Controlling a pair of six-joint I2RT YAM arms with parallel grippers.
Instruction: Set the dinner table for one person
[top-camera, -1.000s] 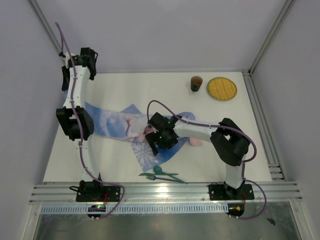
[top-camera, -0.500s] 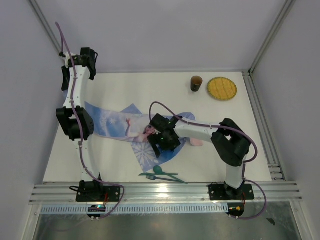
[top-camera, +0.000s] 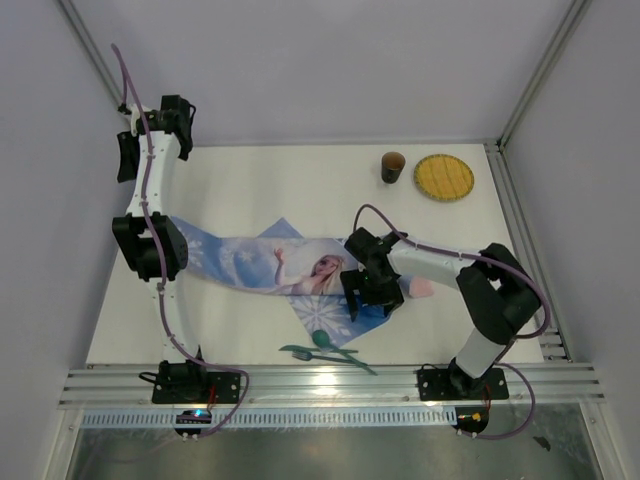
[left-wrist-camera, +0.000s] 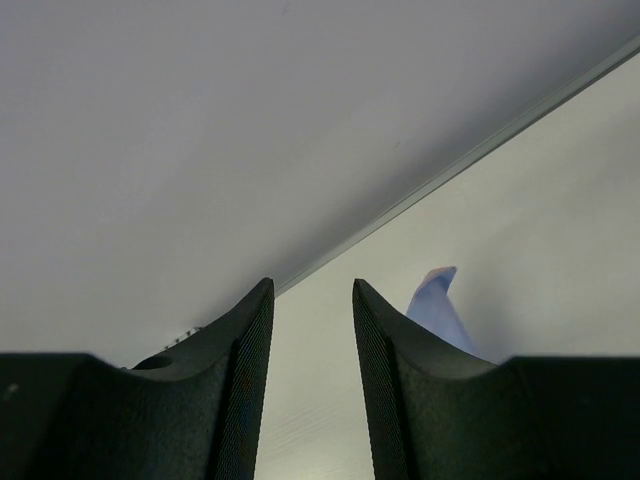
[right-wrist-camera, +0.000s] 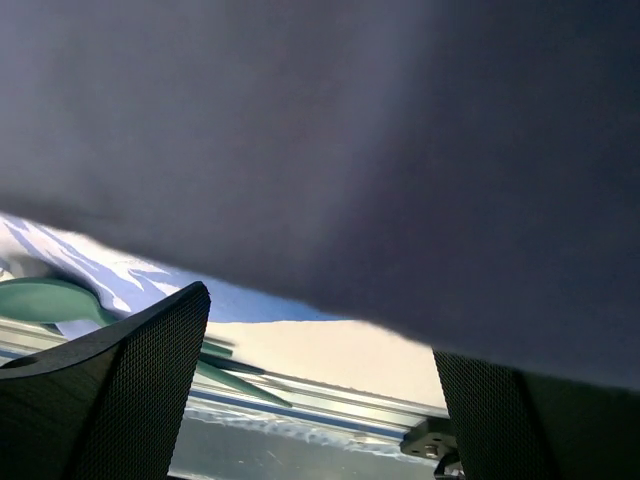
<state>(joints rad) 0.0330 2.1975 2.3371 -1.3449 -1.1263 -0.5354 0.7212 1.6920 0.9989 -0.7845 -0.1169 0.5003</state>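
The white dinner table (top-camera: 250, 180) carries a blue printed cloth (top-camera: 270, 268), spread from the left arm to the middle. My right gripper (top-camera: 365, 292) is low over the cloth's right end. In the right wrist view its fingers (right-wrist-camera: 130, 380) stand wide apart; a dark blurred cloth fold fills the top, and blue cloth (right-wrist-camera: 230, 300) lies below. A green spoon (top-camera: 320, 340) and a fork (top-camera: 335, 355) lie at the near edge, the spoon also in the right wrist view (right-wrist-camera: 50, 298). My left gripper (top-camera: 127, 157) is raised at the far left, narrowly open and empty.
A brown cup (top-camera: 393, 166) and a yellow round plate (top-camera: 444, 177) stand at the back right. A pink object (top-camera: 420, 288) lies under the right forearm. Aluminium rails (top-camera: 330, 382) frame the near edge. A cloth corner (left-wrist-camera: 440, 310) shows in the left wrist view.
My right gripper has moved right and slightly nearer, and the cloth has been drawn out to the right with it, now flatter. The left arm has barely moved.
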